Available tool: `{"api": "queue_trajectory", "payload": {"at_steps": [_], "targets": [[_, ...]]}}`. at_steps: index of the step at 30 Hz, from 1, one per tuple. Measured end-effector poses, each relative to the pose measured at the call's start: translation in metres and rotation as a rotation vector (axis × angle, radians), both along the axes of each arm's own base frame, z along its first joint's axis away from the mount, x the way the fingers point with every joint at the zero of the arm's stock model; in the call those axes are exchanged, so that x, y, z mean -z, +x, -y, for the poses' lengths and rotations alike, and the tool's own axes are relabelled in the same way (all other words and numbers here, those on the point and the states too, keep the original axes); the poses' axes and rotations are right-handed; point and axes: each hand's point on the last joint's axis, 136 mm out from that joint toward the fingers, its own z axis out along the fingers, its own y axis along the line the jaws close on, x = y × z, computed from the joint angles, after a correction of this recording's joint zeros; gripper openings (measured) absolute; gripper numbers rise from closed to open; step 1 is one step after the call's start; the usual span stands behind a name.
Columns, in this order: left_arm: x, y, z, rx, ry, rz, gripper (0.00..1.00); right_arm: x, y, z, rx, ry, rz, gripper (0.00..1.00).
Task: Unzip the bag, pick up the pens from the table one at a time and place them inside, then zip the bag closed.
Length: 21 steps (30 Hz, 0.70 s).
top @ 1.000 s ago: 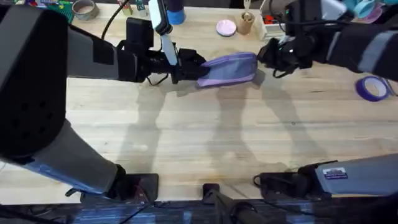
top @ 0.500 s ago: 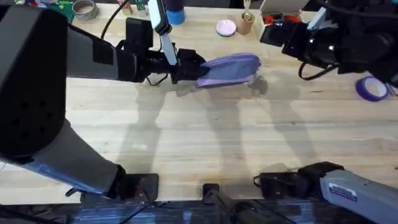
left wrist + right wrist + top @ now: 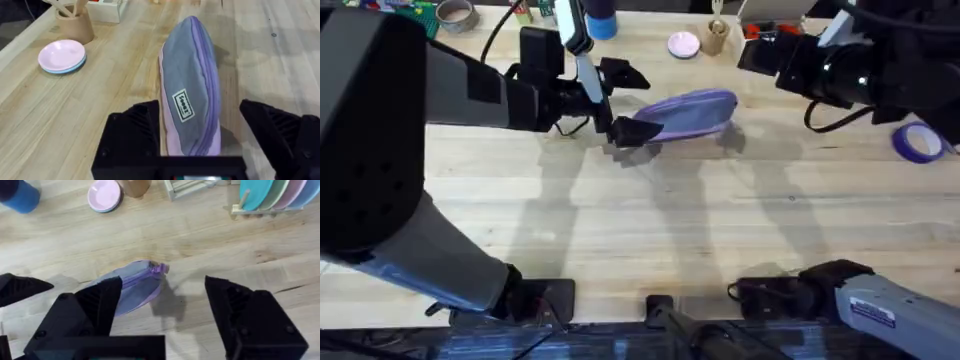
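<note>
Left wrist view: the left gripper (image 3: 200, 135) has its jaws spread wide, one black finger on either side of the near end of the bag (image 3: 192, 85), and neither finger seems to press the fabric. The lavender pouch stands on its edge on the table (image 3: 75, 110), zipper seam running along its top and a small white label facing the camera. Beyond it sit a pink saucer (image 3: 62, 56) and a wooden holder (image 3: 72, 22).

From overhead, the left gripper (image 3: 628, 102) reaches in from the left, fingers splayed around the bag's left end (image 3: 685, 113). The right gripper (image 3: 765, 55) hangs well apart from the bag, up and to the right, above the far part of the table (image 3: 650, 240).

The right wrist camera looks down on the bag (image 3: 132, 287) between the right gripper's (image 3: 162, 307) own fingers, which stand far apart and hold nothing. The zipper pull shows at the bag's end nearest that gripper. A roll of purple tape (image 3: 918, 142) lies at the right edge.
</note>
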Motion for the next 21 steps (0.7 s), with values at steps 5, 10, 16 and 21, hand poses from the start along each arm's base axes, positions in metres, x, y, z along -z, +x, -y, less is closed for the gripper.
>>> {"api": "queue_trajectory", "payload": {"at_steps": [5, 10, 16, 21], "targets": [[-0.004, 0.004, -0.004, -0.023, 0.002, 0.005, 0.993, -0.001, -0.001, 0.0, -0.03, -0.031, -0.002, 0.996], [-0.068, 0.007, -0.031, -0.217, 0.036, 0.001, 0.993, -0.025, -0.022, 0.005, -0.082, -0.078, 0.044, 0.996], [-0.087, -0.021, -0.062, -0.382, 0.126, -0.112, 0.993, -0.034, -0.04, 0.009, -0.095, -0.092, 0.047, 0.996], [-0.098, -0.053, -0.086, -0.542, 0.197, -0.203, 0.993, -0.037, -0.047, 0.011, -0.097, -0.093, 0.053, 0.995]]}}
